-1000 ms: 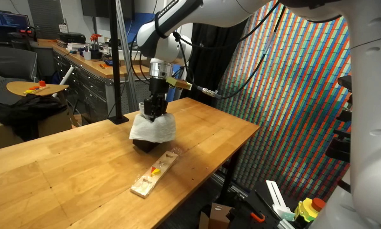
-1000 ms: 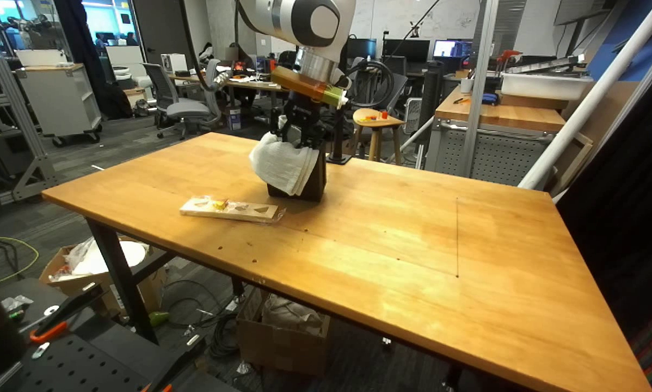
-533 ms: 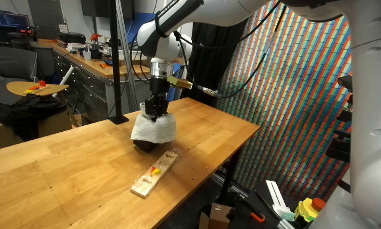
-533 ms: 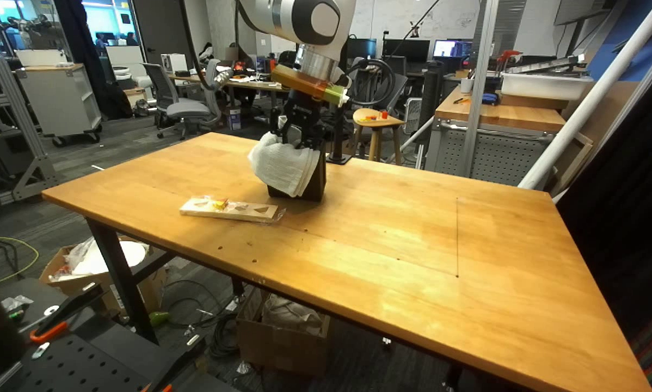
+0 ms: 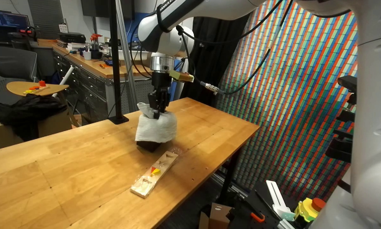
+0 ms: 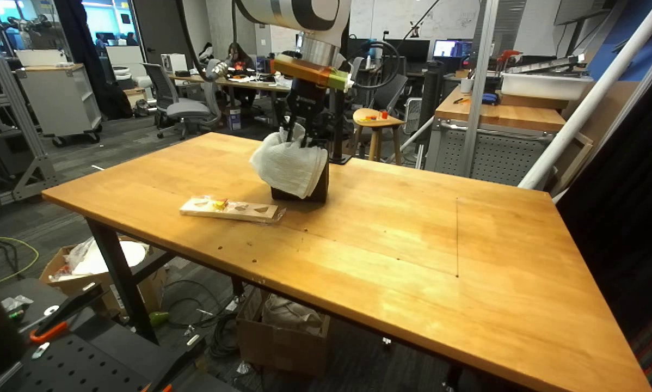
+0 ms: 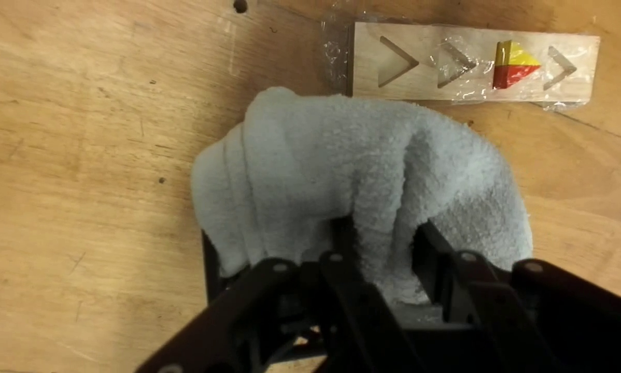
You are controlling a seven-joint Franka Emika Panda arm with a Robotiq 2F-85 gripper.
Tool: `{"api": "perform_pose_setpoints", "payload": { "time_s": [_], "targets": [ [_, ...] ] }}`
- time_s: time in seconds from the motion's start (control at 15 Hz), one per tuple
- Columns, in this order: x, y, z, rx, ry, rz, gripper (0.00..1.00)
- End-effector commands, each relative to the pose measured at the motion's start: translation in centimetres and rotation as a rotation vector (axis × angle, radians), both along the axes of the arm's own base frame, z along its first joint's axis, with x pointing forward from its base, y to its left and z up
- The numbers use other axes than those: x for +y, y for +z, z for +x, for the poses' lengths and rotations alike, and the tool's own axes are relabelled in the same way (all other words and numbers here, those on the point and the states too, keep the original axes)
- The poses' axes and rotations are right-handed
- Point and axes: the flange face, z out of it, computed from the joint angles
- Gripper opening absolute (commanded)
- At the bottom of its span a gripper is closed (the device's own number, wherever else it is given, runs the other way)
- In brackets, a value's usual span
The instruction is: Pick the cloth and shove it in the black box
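Post: one post, black, at an edge of the surface; both exterior views show it, the wrist view does not.
Box: one box, dark, on the surface; both exterior views show its lower walls, while the wrist view gives only bits of its rim beside the cloth.
Strip: one strip of pale wood, near the box, under clear film; the wrist view shows most plainly its three pointed hollows and a yellow-and-red piece.
Cloth: one, white, draped over the top of the box and hanging down its side; the wrist view alone brings out the fuzzy pile, and an exterior view shows a flap standing up to the left of the jaws. How much lies inside the box is hidden.
Jaws: one pair, pointing down into the cloth, apart with a fold between them; whether they press on it I cannot tell.
Arm: one arm, coming in from upper right in an exterior view.
Button: one red button on a yellow housing, in an exterior view only.
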Motion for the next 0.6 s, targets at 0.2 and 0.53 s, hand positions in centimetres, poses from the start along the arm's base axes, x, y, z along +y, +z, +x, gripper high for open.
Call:
{"api": "perform_pose_setpoints", "payload": {
  "time_s": [0.2, 0.53],
  "targets": [
    [1.1, 2.6, -0.9, -0.017, 0.0, -0.031, 0.92],
    [1.6, 5.6, -1.9, -0.046, -0.024, -0.059, 1.0]
  ]
}}
